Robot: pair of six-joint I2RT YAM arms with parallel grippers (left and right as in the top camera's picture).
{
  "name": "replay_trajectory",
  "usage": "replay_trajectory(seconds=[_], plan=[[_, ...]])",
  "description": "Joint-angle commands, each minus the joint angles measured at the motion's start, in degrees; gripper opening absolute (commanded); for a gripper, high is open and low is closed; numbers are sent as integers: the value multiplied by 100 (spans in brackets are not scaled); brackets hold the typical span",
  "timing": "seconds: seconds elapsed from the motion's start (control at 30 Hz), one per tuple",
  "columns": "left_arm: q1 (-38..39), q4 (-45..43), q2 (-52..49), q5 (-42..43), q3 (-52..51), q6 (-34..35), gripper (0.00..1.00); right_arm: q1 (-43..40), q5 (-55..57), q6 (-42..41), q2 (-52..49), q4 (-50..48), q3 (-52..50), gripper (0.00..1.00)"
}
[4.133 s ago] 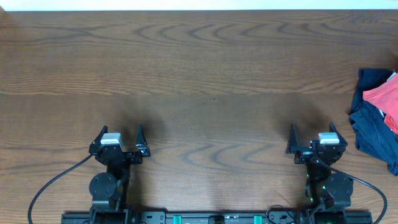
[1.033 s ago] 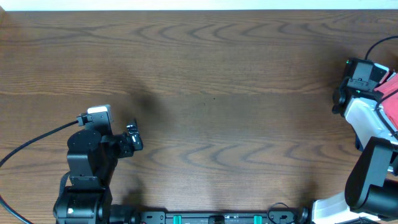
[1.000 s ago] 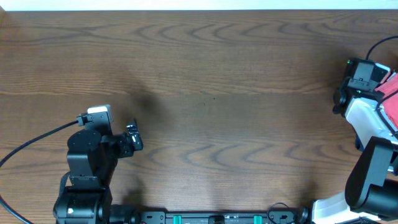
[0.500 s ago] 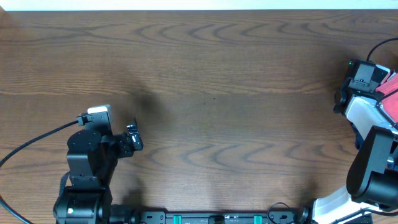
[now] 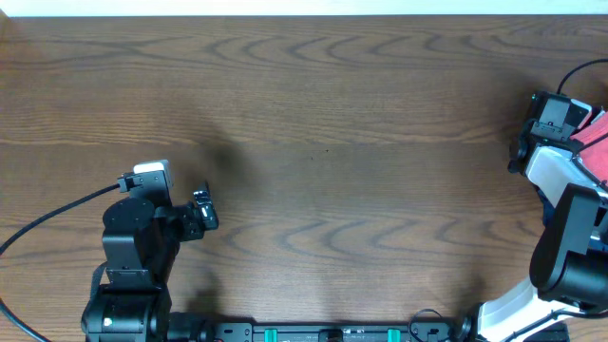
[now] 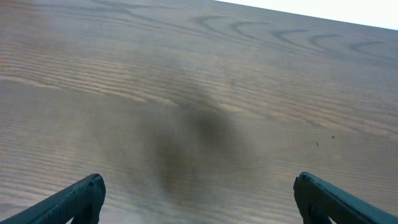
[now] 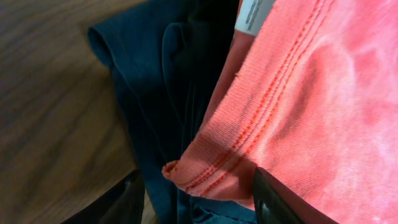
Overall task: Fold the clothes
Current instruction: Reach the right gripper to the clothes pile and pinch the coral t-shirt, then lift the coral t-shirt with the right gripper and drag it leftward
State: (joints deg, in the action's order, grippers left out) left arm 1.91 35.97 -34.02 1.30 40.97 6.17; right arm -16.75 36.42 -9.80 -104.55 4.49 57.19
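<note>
- The wooden surface (image 5: 323, 114) is bare over almost all its width. This is judged to be the room kept for spreading and folding the clothes.
- The right arm (image 5: 570, 247) is stretched to the far right edge of the surface, where the clothes lie. It hides nearly all of them in the overhead view.
- The left arm (image 5: 133, 237) is held back near its base. It is probably not needed until the garment is brought to the middle.
- The red-orange T-shirt (image 7: 311, 93) lies at the right edge, on top of a dark blue garment (image 7: 143, 81). Only a stitched hem and some cloth are seen. Lettering and overall shape are cut off.
- The dark blue garment is crumpled under the T-shirt. What kind of garment it is cannot be told.
- The left fingers (image 6: 74, 202) are spread wide apart over bare wood, with nothing between them.
- The right fingers (image 7: 273, 202) stand on both sides of a folded hem corner of the T-shirt. The cloth is not pinched yet.
- A white tag (image 7: 252, 15) is cut off at the top edge, so its print is not readable.
</note>
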Motion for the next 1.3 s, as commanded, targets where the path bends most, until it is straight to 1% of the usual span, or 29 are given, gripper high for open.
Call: replay_trajectory(seconds=[0.0,0.07,0.1,0.2,0.27,0.4,0.67,0.8,0.87,0.93,1.03,1.1,1.13,1.2,1.27], plan=[[-28,7,-2,-28,116,33,98,-76,26,24,-57,-76,39,53],[-28,4,-2,-28,116,33,98,-109,48,22,-57,-96,39,52],[-28,4,-2,-28,116,33,98,-120,66,22,-57,-94,39,50],[-28,4,-2,-28,116,33,98,-170,66,22,-57,-96,39,39],[-28,4,-2,-28,116,33,98,-205,63,22,-57,-96,39,28],[-28,4,-2,-28,116,33,98,-249,66,22,-57,-96,39,1],[-28,2,-2,-28,116,33,98,-236,-50,46,2,-74,57,1],[-28,2,-2,-28,116,33,98,-232,-251,111,468,136,262,1],[-28,2,-2,-28,116,33,98,-229,-723,214,850,378,577,1],[-28,0,-2,-28,116,33,98,-214,-1532,380,1213,636,992,1],[-28,2,-2,-26,116,35,98,-61,-3300,765,1694,1154,1799,1],[-28,0,-2,-26,116,35,98,175,-4542,914,1939,1567,2356,1],[-28,0,-2,-26,116,35,98,363,-5388,1137,2050,1812,2671,1],[-28,2,-2,-26,116,35,98,726,-6572,1585,2184,2170,3136,1],[-28,2,-2,-26,116,35,98,1143,-7101,2096,2286,2494,3543,1]])
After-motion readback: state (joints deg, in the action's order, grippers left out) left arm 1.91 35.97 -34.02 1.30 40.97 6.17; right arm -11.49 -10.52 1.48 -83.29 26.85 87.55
